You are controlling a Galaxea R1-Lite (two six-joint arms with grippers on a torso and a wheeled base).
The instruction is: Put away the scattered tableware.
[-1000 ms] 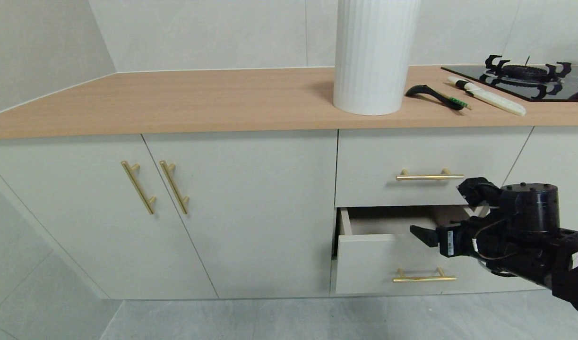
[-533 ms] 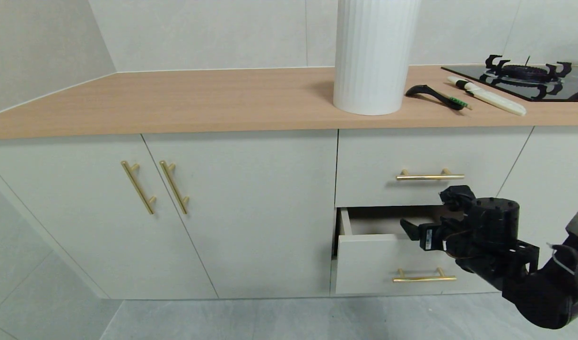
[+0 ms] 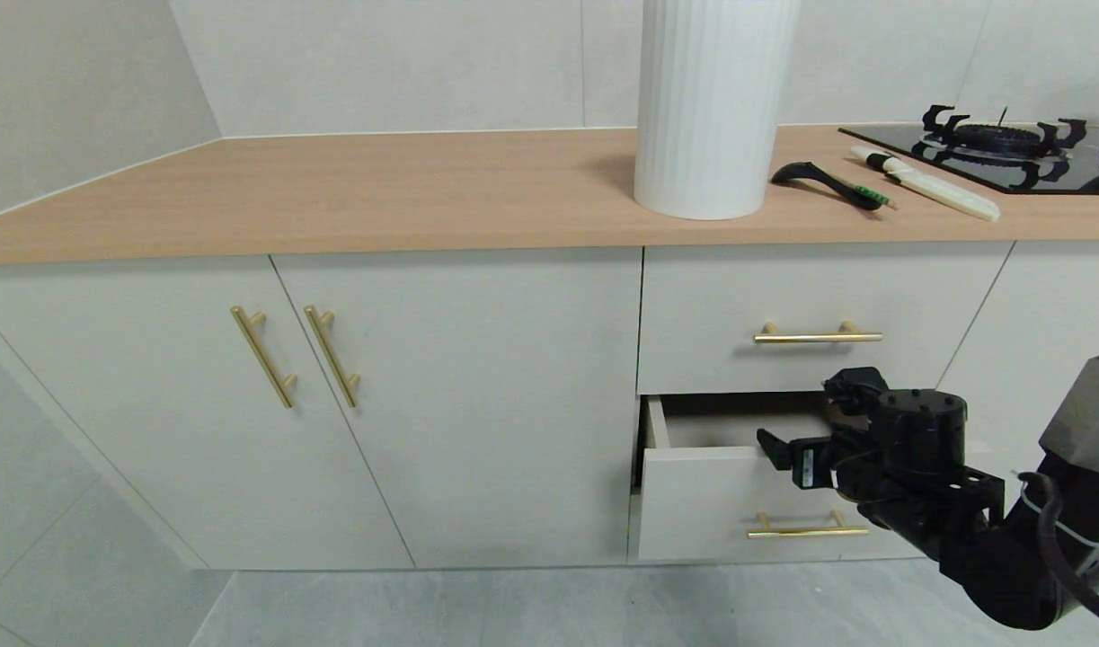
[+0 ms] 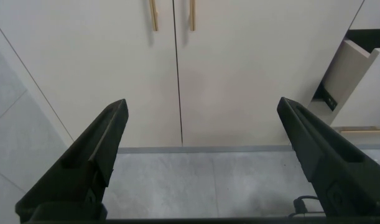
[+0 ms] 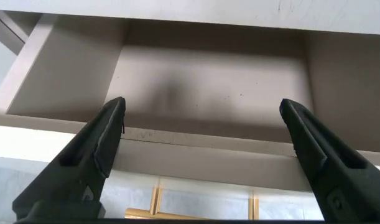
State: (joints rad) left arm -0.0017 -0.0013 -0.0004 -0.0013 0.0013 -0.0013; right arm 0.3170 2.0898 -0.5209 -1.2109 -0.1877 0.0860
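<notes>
On the wooden counter lie a black spoon (image 3: 826,183) with a green-tipped handle and a white knife-like utensil (image 3: 928,183), both to the right of a tall white ribbed cylinder (image 3: 711,108). Under the counter, the lower drawer (image 3: 702,503) stands partly pulled out. My right gripper (image 3: 805,415) hangs open at the drawer's opening, above its front panel, holding nothing. In the right wrist view that gripper (image 5: 202,106) frames the bare drawer floor (image 5: 208,81). My left gripper (image 4: 202,155) is open and empty, low down and facing the cabinet doors (image 4: 177,62).
A black gas hob (image 3: 1007,144) sits at the counter's right end. The upper drawer (image 3: 819,305) is closed, with a gold bar handle (image 3: 817,337) just above my right gripper. The lower drawer's handle (image 3: 807,530) lies below it. Grey floor (image 3: 513,611) runs along the cabinets.
My right gripper has moved left and in towards the open drawer, staying open. The utensils on the counter and the drawer have not moved.
</notes>
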